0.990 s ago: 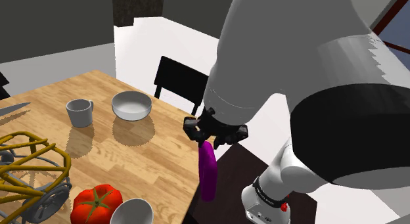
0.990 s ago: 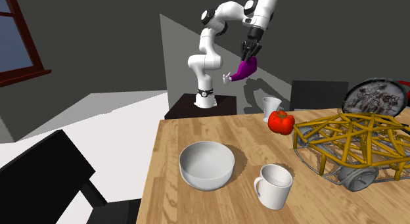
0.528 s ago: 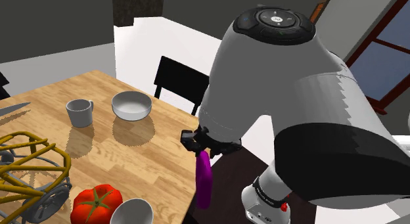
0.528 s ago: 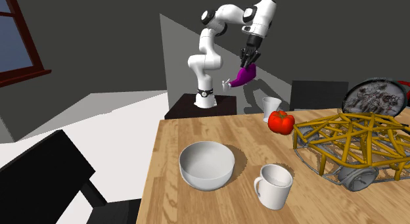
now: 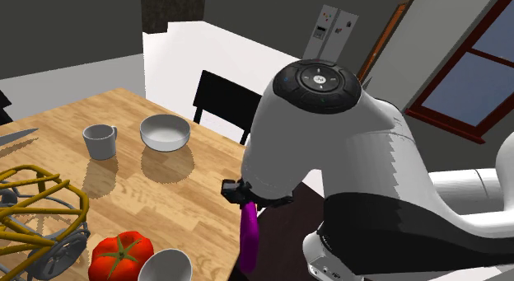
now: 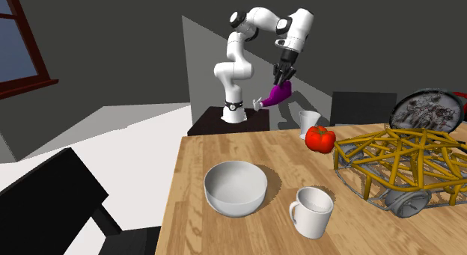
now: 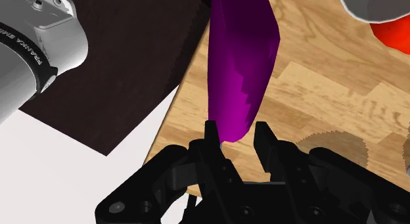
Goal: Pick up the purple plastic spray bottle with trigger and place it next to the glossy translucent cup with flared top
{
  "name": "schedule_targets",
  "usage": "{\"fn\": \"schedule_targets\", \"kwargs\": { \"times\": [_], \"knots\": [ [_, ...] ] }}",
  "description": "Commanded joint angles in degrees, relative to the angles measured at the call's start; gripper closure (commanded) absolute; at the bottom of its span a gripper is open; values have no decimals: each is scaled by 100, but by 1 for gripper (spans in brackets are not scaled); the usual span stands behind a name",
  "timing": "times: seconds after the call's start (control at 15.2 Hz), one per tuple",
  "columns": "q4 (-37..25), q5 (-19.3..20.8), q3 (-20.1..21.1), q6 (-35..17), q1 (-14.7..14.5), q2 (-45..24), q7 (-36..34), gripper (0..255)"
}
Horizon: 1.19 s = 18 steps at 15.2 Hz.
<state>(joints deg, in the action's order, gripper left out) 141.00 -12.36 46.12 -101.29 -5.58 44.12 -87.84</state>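
Black pincer (image 7: 236, 134) clamped on purple spray bottle (image 7: 240, 58), hanging in air over wooden table (image 7: 315, 98) edge

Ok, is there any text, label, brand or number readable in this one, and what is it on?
"FRANKA EM": white letters on the black ring at the arm's base in the wrist view; the rest is cut off by the ring's curve.
Marks on the tall white unit beyond the arm: too small to read.
The purple spray bottle, clasped in the hand, bears no label on the side shown.
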Motion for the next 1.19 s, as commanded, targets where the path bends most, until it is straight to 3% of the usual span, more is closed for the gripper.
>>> {"fn": "schedule_targets", "kwargs": {
  "times": [0.0,1.12],
  "knots": [
    [149,-39,63,-169,-7,-18,-20,255],
    [1014,-313,872,-1567,158,-538,-365,255]
  ]
}}
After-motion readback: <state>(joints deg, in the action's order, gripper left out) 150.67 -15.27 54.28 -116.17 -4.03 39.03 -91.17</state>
